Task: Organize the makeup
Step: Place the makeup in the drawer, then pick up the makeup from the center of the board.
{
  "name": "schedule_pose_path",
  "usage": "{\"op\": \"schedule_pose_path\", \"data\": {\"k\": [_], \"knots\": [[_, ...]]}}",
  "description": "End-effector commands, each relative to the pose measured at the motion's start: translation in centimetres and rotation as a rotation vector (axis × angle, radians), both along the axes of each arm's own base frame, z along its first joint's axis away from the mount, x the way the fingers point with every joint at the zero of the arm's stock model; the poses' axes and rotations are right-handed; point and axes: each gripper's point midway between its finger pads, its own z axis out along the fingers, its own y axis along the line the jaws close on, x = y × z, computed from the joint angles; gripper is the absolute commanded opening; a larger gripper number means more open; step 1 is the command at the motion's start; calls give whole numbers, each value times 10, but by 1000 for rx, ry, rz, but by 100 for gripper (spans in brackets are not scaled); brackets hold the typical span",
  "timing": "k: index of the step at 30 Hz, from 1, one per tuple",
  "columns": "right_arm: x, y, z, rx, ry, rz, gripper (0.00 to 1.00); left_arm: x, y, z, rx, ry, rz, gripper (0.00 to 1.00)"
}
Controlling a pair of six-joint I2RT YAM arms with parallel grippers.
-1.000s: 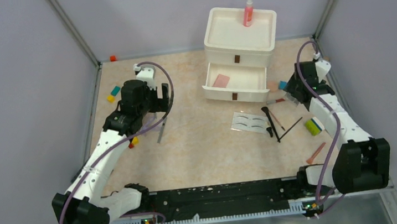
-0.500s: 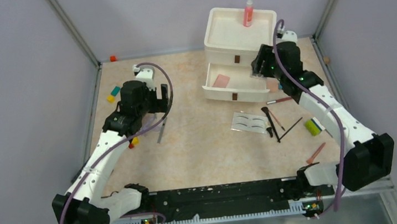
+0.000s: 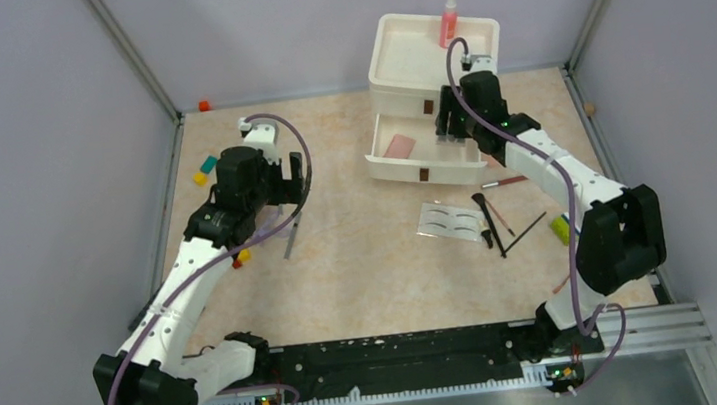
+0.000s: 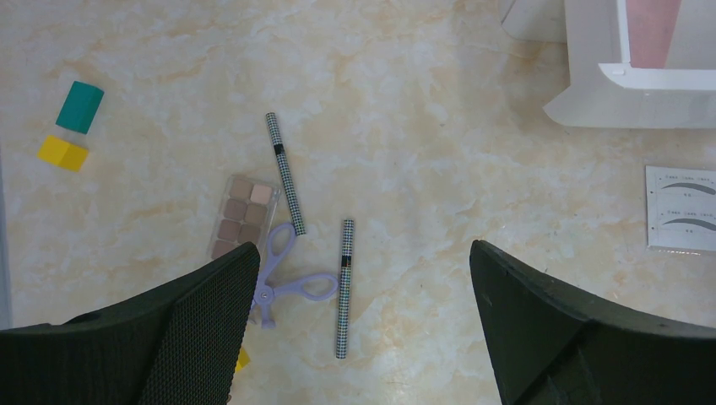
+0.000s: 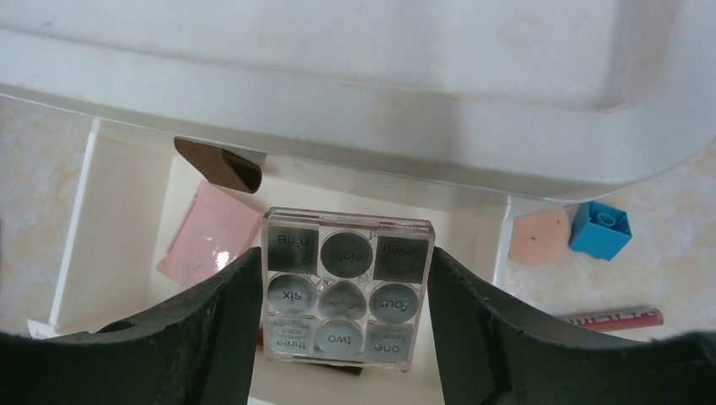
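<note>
My right gripper (image 5: 346, 314) is shut on a clear square eyeshadow palette (image 5: 348, 287) with grey pans and holds it over the open lower drawer (image 3: 426, 150) of the white organizer (image 3: 430, 64). A pink pad (image 5: 211, 234) lies in that drawer. The pink spray bottle (image 3: 448, 20) stands in the organizer's top tray. My left gripper (image 4: 363, 325) is open and empty above two checked pencils (image 4: 344, 287), a nude palette (image 4: 242, 217) and a purple curler (image 4: 287, 280). The eyebrow card (image 3: 449, 220) and thin brushes (image 3: 490, 219) lie in front of the organizer.
A peach sponge (image 5: 539, 237), a blue block (image 5: 599, 229) and a red pencil (image 5: 612, 318) lie right of the drawer. Teal and yellow blocks (image 3: 204, 168) sit at the far left. A green-yellow block (image 3: 562, 229) lies by the right arm.
My right arm has swung from the table's right side leftward to above the open drawer. My left arm has not moved.
</note>
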Motion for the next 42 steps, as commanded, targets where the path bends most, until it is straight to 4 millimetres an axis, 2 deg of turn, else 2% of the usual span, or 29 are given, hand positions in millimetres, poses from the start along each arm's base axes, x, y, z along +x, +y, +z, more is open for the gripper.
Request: {"op": "schedule_pose_path", "data": {"k": [1, 6, 12, 19, 25, 30, 36, 40, 42], "knots": [[11, 1, 15, -22, -42, -18, 37, 3, 4, 12, -2, -56, 12, 99], [7, 0, 11, -10, -24, -24, 62, 4, 4, 11, -3, -53, 12, 99], [0, -6, 29, -3, -51, -46, 75, 5, 7, 10, 2, -51, 25, 99], [-10, -11, 49, 7, -66, -57, 77, 5, 7, 10, -1, -50, 23, 99], [-27, -32, 58, 13, -83, -149, 77, 4, 7, 10, 0, -50, 24, 99], [-47, -58, 49, 19, -61, -233, 77, 5, 8, 11, -2, -52, 26, 99], [-67, -97, 29, 30, -14, -366, 77, 5, 7, 10, -5, -46, 22, 99], [-78, -117, 19, 12, 11, -496, 78, 5, 5, 10, -10, -42, 21, 99], [-89, -133, 13, 10, 39, -641, 80, 5, 6, 11, -11, -44, 28, 99]]}}
